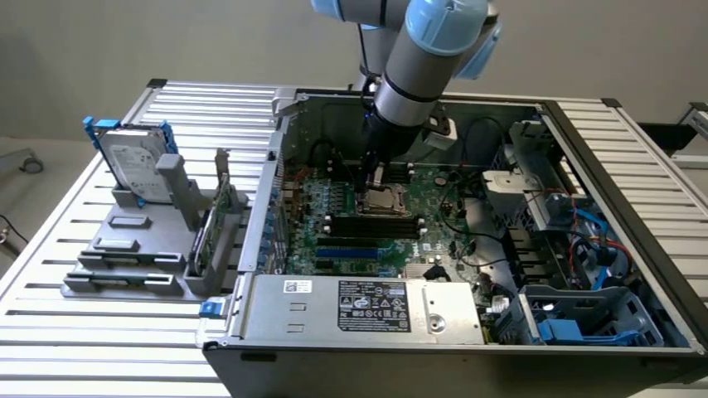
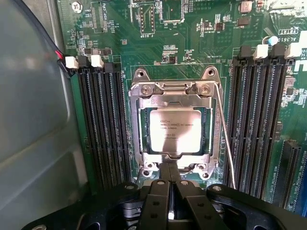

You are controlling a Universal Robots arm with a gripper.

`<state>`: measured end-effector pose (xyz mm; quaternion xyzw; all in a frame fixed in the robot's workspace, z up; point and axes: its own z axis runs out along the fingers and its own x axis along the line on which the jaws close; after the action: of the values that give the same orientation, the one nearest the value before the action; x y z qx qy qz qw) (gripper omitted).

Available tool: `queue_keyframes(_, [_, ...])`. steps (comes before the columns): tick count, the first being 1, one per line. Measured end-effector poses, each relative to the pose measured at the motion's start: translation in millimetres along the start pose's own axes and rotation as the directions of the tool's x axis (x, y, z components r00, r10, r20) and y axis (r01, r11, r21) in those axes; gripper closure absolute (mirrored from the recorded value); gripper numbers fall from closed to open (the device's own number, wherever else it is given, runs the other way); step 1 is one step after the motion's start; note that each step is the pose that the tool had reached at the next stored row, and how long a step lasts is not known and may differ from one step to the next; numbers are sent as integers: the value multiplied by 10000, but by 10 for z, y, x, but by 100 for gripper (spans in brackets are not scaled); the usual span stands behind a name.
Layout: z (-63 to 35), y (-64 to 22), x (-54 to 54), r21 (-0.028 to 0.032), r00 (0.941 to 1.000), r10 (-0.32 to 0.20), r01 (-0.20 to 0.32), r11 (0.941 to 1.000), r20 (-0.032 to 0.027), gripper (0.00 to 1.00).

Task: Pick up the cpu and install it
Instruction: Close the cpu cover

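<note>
The cpu [image 2: 175, 130], a small square chip with a dull silver top and printed text, lies flat inside the dark socket with its metal frame [image 2: 144, 96] on the green motherboard. A thin wire lever [image 2: 226, 143] runs along one side of the socket. My gripper [image 2: 169, 168] is shut with nothing between its fingers, and its tips sit over the socket frame's edge just beside the cpu. In the exterior view the gripper [image 1: 376, 176] hangs straight down inside the open computer case, right above the socket [image 1: 389, 199].
Black memory slots [image 2: 103, 124] [image 2: 254, 120] flank the socket. Cables and drive bays [image 1: 575, 249] crowd the case at the exterior view's right, and the power supply [image 1: 366, 307] lies at the front. A hard drive with blue brackets [image 1: 133, 162] stands on a grey rack outside the case.
</note>
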<state>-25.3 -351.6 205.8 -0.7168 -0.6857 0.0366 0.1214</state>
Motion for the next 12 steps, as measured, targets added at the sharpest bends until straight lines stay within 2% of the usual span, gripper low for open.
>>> queue_keyframes(12, [81,11,-10,-2,10000,57,-57,10000,-9,89])
